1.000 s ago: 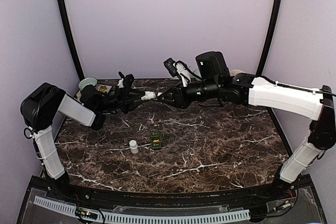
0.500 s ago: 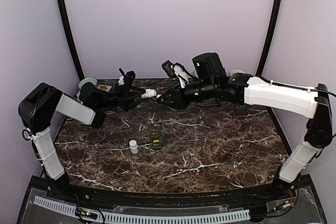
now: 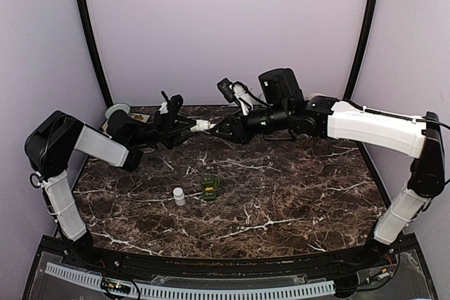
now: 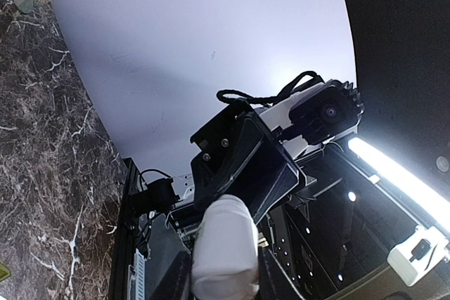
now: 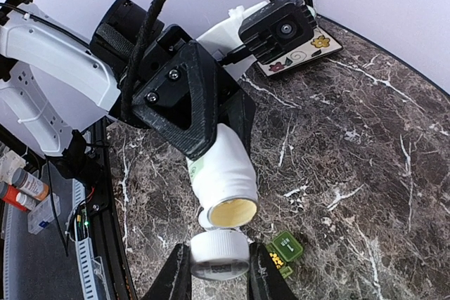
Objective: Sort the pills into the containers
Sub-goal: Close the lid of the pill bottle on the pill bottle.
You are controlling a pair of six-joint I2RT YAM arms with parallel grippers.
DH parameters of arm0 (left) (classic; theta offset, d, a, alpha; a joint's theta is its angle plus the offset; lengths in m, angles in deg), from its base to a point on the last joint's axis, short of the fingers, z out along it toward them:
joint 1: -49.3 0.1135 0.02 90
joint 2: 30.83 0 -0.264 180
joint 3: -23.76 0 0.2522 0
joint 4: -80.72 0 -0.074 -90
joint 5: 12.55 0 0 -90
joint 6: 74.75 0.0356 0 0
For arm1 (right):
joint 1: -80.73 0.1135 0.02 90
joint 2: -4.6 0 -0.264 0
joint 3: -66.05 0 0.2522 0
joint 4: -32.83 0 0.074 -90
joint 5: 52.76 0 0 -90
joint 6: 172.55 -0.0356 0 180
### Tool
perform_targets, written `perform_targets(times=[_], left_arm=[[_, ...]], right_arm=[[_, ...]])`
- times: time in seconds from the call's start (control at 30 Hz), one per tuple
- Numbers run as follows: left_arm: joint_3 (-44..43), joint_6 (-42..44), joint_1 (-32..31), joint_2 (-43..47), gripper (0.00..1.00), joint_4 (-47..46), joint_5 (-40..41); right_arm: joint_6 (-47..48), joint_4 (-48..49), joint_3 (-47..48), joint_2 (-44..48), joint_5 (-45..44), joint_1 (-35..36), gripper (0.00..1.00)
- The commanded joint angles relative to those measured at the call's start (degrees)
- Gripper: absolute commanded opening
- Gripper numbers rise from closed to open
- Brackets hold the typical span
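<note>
Green pill box (image 3: 210, 186) sits on the marble table (image 3: 295, 194), about mid-table and a bit left of centre. The right wrist view shows one lid shut with a pale label, and yellow pills (image 5: 275, 261) in the part next to it. How many compartments it has is not readable.

A small white bottle (image 3: 179, 196) stands upright just left of the box, close to it but not touching.

Both arms meet well behind the box, near the back of the table and above the surface. An open white bottle (image 5: 223, 173) is held roughly level in the air, mouth toward the right arm. The inside of the mouth looks pale yellow; its contents are not clear.

Left gripper (image 3: 185, 128) has its fingers pressed against the bottle's body, pinching it from both sides. In the left wrist view the bottle fills the bottom centre of the frame.

Right gripper (image 5: 219, 273) has its fingers closed on a white cap (image 5: 220, 252), pinching it by the rim. The cap is just off the bottle's mouth. Cannot tell whether cap and mouth touch.

A mug (image 3: 117, 111) is at the back left corner. A flowered tile (image 3: 140, 118) lies flat beside it, under the left forearm. Both are well apart from the pill box.
</note>
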State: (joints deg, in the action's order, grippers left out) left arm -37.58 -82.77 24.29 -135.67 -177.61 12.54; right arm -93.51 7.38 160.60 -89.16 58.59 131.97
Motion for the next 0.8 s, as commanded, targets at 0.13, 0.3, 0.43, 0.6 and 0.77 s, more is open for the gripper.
perform_targets(times=[0.13,0.3,0.43,0.6,0.77], left_arm=[[-1.3,0.8,-1.2,2.0,0.0,-6.2,-1.3],[-1.8,0.9,-1.5,2.1,0.0,-5.7,-1.5],[-1.8,0.9,-1.8,2.1,0.0,-5.6,-1.6],[-1.7,1.4,-2.1,2.2,0.0,-5.0,-1.7],[-1.5,1.6,-2.1,2.2,0.0,-4.9,-1.6]], right_arm=[[0.7,1.6,2.1,-0.8,1.3,-0.4,0.08],[0.7,1.6,2.1,-0.7,1.3,-0.4,0.08],[0.7,1.6,2.2,-0.9,1.4,-0.4,0.08],[0.6,2.0,2.1,-0.6,1.4,-0.4,0.08],[0.6,2.2,1.8,-0.3,1.3,-0.4,0.08]])
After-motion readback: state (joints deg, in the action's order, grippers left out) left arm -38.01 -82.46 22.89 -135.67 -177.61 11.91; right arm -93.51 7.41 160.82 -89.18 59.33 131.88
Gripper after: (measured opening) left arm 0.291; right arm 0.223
